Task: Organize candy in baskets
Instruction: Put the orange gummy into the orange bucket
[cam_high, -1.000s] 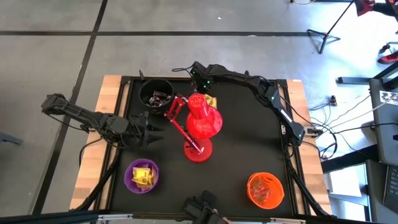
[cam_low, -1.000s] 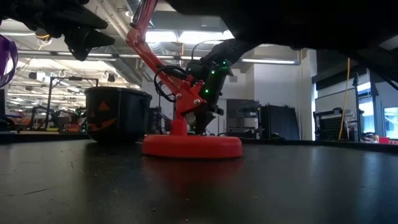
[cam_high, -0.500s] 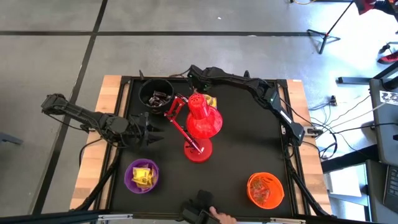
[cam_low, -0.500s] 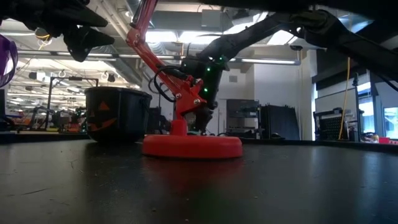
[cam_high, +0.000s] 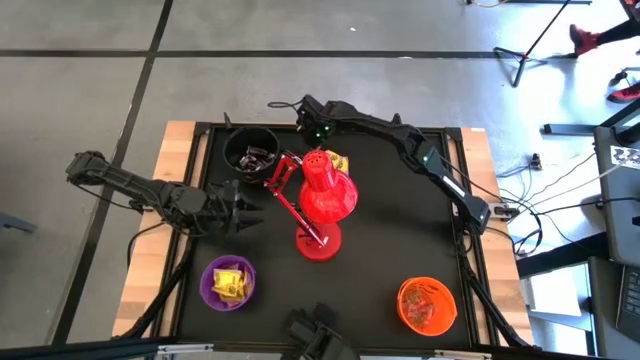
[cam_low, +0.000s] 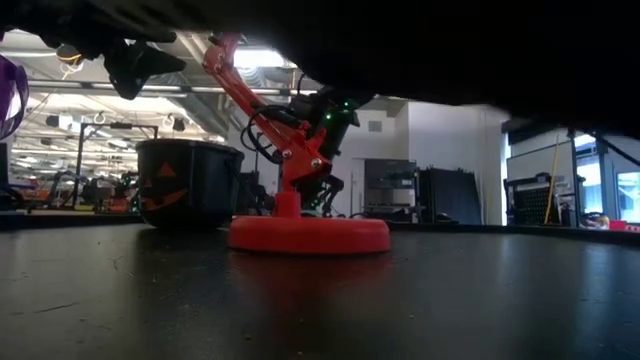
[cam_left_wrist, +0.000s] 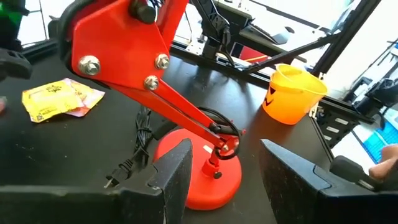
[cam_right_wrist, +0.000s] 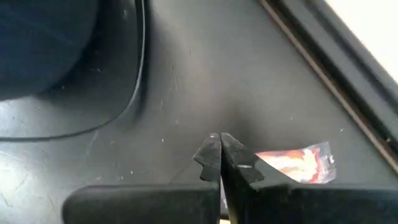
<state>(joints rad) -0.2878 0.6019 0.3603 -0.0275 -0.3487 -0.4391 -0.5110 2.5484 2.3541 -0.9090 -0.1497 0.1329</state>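
Yellow-wrapped candy (cam_high: 231, 281) fills the purple bucket (cam_high: 228, 283) near the table's front left, and dark-wrapped pieces (cam_high: 253, 156) lie in the black bucket (cam_high: 250, 150) at the back left. The orange bucket (cam_high: 427, 304) stands at the front right with orange-toned sweets inside. Two loose candies, one yellow and one pink-and-yellow, lie overlapping on the black table (cam_high: 400, 230), just behind the head of the red desk lamp (cam_high: 318, 200), whose round base sits near the middle. The right wrist view shows another small wrapped sweet, clear with orange-red print (cam_right_wrist: 297, 162), lying on the table just beside the fingertips.

The right gripper (cam_high: 303, 108) reaches over the back edge, between the black bucket and the two loose candies, its fingers (cam_right_wrist: 211, 155) pressed together with nothing between them. The left gripper (cam_high: 243, 214) hangs above the table's left side, between the black and purple buckets, pointing toward the lamp; its fingers (cam_left_wrist: 174, 174) are spread and hold nothing. From its wrist the lamp's base and hinged arm show close, the orange bucket beyond them.
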